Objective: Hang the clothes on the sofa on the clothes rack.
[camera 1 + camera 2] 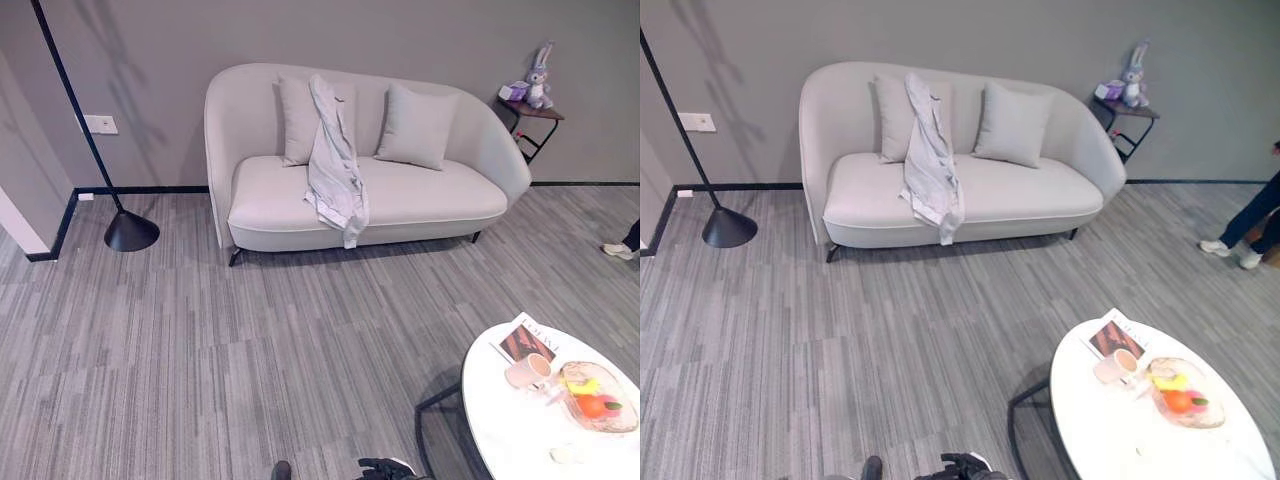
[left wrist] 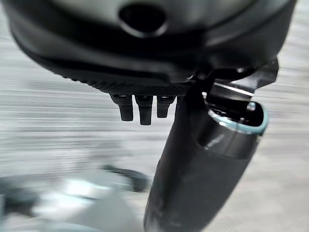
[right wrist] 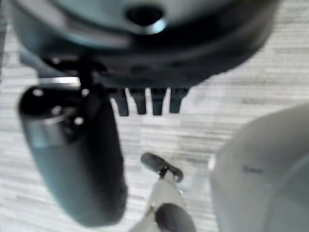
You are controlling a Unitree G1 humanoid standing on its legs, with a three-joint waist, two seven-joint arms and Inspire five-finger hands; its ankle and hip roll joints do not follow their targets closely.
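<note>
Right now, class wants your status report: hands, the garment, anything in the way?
Left hand and right hand open, holding nothing. Pale garment draped over sofa back and seat, untouched. Bare carpet between; round white table to the right.

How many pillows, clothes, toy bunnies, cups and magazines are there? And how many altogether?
Pillows: 2
Clothes on the sofa: 1
Toy bunnies: 1
Cups: 1
Magazines: 1
Total: 6
</note>
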